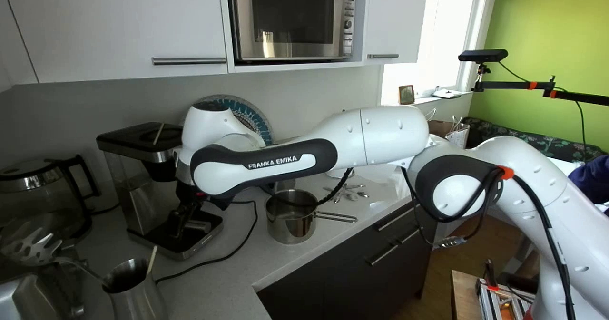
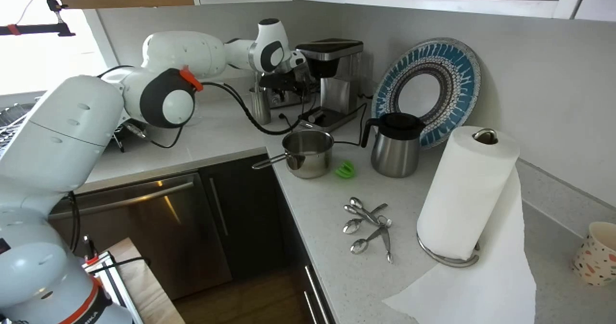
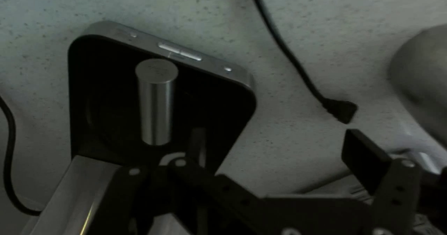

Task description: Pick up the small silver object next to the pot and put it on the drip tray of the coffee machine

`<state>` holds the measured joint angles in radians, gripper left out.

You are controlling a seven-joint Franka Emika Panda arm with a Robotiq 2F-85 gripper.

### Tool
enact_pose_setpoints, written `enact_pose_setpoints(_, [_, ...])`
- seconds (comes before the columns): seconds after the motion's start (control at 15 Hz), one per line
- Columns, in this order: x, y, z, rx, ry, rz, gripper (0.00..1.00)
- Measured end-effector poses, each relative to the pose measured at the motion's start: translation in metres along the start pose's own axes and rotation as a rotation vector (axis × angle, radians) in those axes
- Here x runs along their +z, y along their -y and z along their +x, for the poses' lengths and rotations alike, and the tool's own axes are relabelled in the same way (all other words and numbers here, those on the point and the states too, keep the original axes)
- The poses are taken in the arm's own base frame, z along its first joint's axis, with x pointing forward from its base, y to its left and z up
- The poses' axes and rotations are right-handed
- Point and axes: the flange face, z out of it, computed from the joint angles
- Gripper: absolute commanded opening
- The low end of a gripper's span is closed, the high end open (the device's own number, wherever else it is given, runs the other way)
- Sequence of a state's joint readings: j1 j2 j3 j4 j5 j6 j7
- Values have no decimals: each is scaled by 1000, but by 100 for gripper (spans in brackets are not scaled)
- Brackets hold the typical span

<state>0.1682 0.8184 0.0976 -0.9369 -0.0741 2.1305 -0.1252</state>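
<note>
The small silver object (image 3: 157,102) is a plain metal cylinder lying on its side on the black drip tray (image 3: 216,102). It also shows on the tray in both exterior views (image 1: 197,225) (image 2: 316,117). The coffee machine (image 1: 140,141) stands in the corner. Its steel column (image 3: 78,188) shows at the lower left in the wrist view. My gripper (image 3: 276,140) is open and empty. One finger is over the tray beside the cylinder, apart from it, and the other is over the counter. The pot (image 1: 291,218) stands beside the tray, also in an exterior view (image 2: 310,155).
A steel milk jug (image 1: 135,286) with utensils and a glass kettle (image 1: 38,191) stand near the machine. A black power cord (image 3: 286,50) crosses the counter. A steel carafe (image 2: 397,150), a green object (image 2: 345,170), spoons (image 2: 368,223) and a paper roll (image 2: 464,194) are beyond the pot.
</note>
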Motion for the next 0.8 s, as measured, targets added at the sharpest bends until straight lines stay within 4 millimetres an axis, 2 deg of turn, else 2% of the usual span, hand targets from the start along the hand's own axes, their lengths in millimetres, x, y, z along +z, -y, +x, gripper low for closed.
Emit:
enact_pose_setpoints(0.13, [-33, 18, -3, 44, 43, 51, 100])
enact_pose_setpoints(0.33, [-85, 30, -11, 147, 107, 75, 100])
enact_pose_setpoints(0.6, [-149, 43, -39, 290, 252, 28, 100])
enact_pose_setpoints(0.8, [-187, 66, -69, 343, 394, -29, 100])
